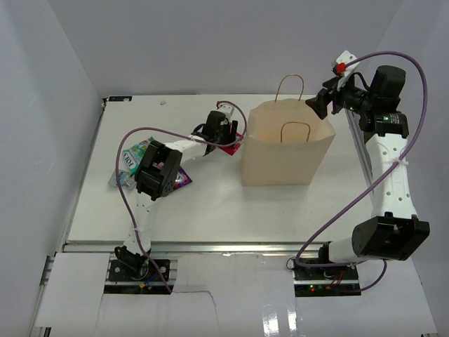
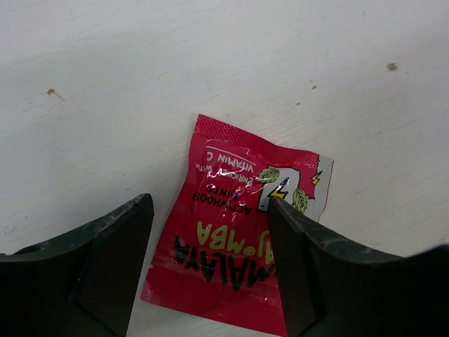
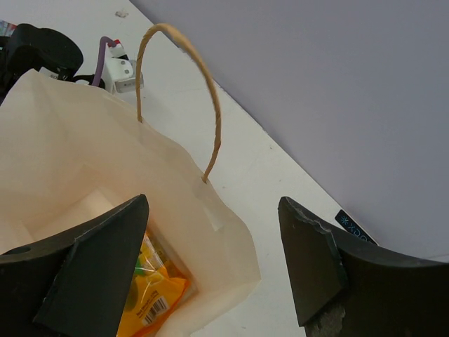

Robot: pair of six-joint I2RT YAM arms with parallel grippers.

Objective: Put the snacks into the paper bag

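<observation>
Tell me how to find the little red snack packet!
Start at the tall brown paper bag standing in the middle of the table. Just left of it, the left gripper hangs open over a small packet lying flat. It is bright red with yellow-green letters, unlike the teal packet and purple packet farther left.

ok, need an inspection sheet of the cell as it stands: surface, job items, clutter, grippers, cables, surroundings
Surface: white table, lightly scuffed.
Job's things: paper bag upright and open, orange-yellow packet at its bottom. Red packet flat on the table. Teal packet and purple packet lie by the left arm.
Clutter: a small white speck near the far edge.
Grippers: left gripper open, straddling the red packet. Right gripper open, empty, over the bag's rim.
Cables: left cable and right cable, purple, loop loosely off the arms.
Surroundings: white walls; metal rail at the near edge.
</observation>
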